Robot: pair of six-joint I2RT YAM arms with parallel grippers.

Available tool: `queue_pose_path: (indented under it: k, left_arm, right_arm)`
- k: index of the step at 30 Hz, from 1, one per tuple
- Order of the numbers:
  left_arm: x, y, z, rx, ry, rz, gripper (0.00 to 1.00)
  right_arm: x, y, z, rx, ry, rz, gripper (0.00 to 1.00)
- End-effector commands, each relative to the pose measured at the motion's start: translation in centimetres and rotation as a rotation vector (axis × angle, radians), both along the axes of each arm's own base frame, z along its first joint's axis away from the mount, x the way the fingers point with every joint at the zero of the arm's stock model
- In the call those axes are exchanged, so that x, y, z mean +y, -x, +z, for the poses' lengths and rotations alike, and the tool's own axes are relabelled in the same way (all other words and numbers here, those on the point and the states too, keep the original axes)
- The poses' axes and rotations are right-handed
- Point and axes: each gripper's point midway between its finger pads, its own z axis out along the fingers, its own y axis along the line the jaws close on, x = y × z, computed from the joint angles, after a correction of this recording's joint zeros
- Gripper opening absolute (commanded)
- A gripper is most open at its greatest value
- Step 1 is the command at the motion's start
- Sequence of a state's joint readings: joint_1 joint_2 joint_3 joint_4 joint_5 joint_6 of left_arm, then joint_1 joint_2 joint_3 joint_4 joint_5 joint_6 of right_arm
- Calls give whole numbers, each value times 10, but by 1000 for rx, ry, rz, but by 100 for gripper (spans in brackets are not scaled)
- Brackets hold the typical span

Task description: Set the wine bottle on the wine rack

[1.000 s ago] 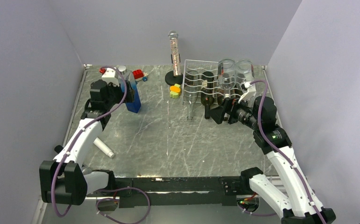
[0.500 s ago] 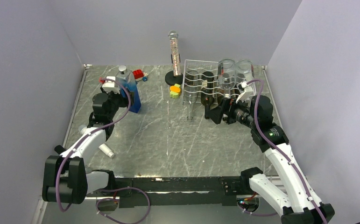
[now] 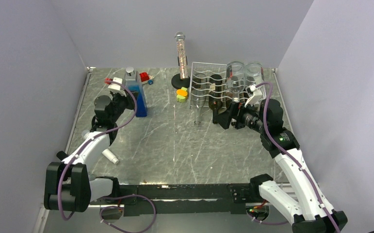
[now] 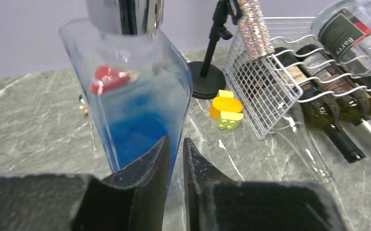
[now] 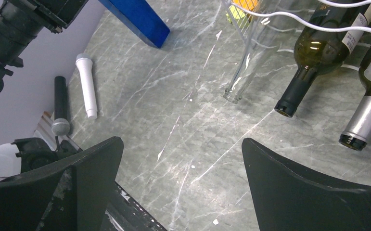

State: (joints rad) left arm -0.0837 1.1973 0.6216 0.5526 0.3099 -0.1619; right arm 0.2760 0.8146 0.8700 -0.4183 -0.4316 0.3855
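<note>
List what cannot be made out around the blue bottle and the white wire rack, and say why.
- Left wrist view: the cap of the blue bottle is cut off by the top edge; its base hides behind the left gripper.
- Right wrist view: the dark bottles are cut off by the top edge.
- Top view: bottle labels in the wine rack are too small to read.

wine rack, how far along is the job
Done: several dark bottles already lie in the wine rack. In hand: nothing clearly; the right gripper is open and empty by their necks, the left gripper is nearly shut beside the blue bottle, grip unclear. Left: that bottle stands on the table, outside the rack.
</note>
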Motion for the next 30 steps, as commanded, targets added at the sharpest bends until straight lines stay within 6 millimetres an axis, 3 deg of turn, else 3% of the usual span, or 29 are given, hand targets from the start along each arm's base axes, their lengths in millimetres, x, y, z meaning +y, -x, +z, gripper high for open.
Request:
queue_pose_path:
  k: [1, 6, 9, 16, 20, 25, 30]
  left_arm:
    - [-12, 11, 43, -118, -1, -78, 27]
    - [4, 12, 43, -113, 31, 23, 69]
    - [13, 9, 44, -108, 62, 88, 82]
    - [39, 13, 53, -123, 128, 245, 87]
    - [37, 15, 67, -149, 124, 231, 89]
    - [31, 1, 53, -99, 99, 206, 99]
    - [28, -8, 56, -120, 94, 231, 99]
  right_arm:
    - [7, 1, 14, -46, -18, 43, 100]
    - [8, 1, 14, -44, -25, 50, 100]
    - [8, 2, 14, -42, -30, 50, 100]
    - [17, 1, 20, -64, -40, 88, 100]
    - [29, -7, 26, -75, -2, 103, 100]
    - [43, -9, 25, -64, 3, 121, 100]
    - [45, -8, 14, -35, -1, 115, 100]
